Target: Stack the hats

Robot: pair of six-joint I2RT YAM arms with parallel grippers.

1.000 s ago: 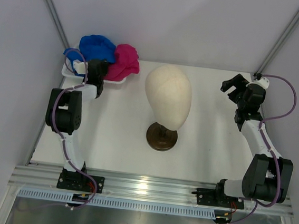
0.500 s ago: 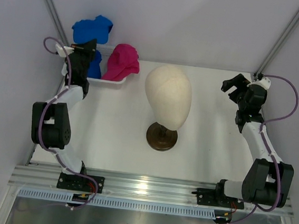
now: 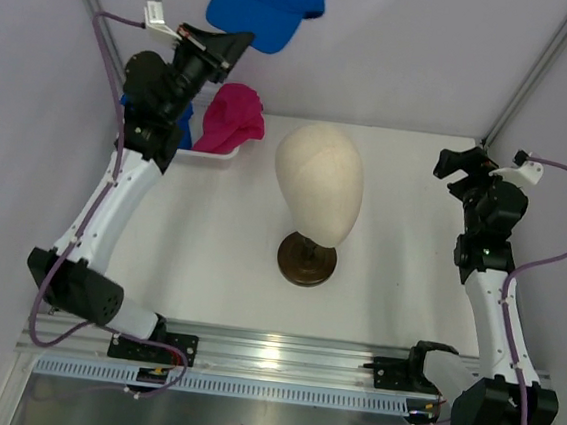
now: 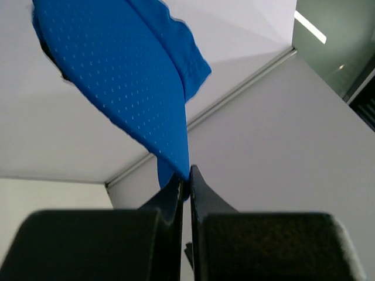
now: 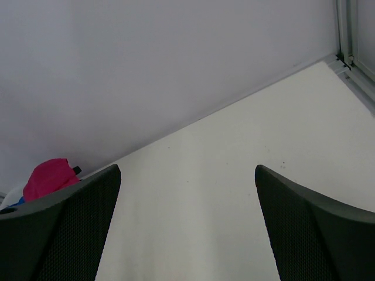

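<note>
The left gripper (image 3: pixel 240 41) is pinched together on a thin fold of cloth at the edge of a blue hat (image 3: pixel 264 4). It holds the hat up in the air, well above the table (image 3: pixel 397 284). In the top view the hat shows against the back wall at about 11 o'clock from the table's middle. It spreads out from the fingertips toward 1 o'clock of the gripper. In the left wrist view the two fingers (image 4: pixel 176 196) meet with no gap showing between them. The perforated blue cloth (image 4: pixel 129 76) rises from that pinch toward the upper left, hanging loose rather than lying on anything.

Below the held hat, at the table's 10 o'clock corner, is a white basket (image 3: pixel 213 158). A pink hat (image 3: pixel 235 115) lies in it, draped over its right end. A second blue hat (image 3: pixel 183 126) lies just beside the pink one, mostly hidden behind the left arm. The cream mannequin head (image 3: pixel 318 181) stands bare on its dark round base (image 3: pixel 307 260) near the middle of the table.

The right gripper (image 3: pixel 460 163) is at 3 o'clock, its fingers spread wide apart with nothing between them. In the right wrist view only bare table (image 5: pixel 199 193) shows in the gap, with the pink hat (image 5: pixel 50 177) far off past the left finger.
</note>
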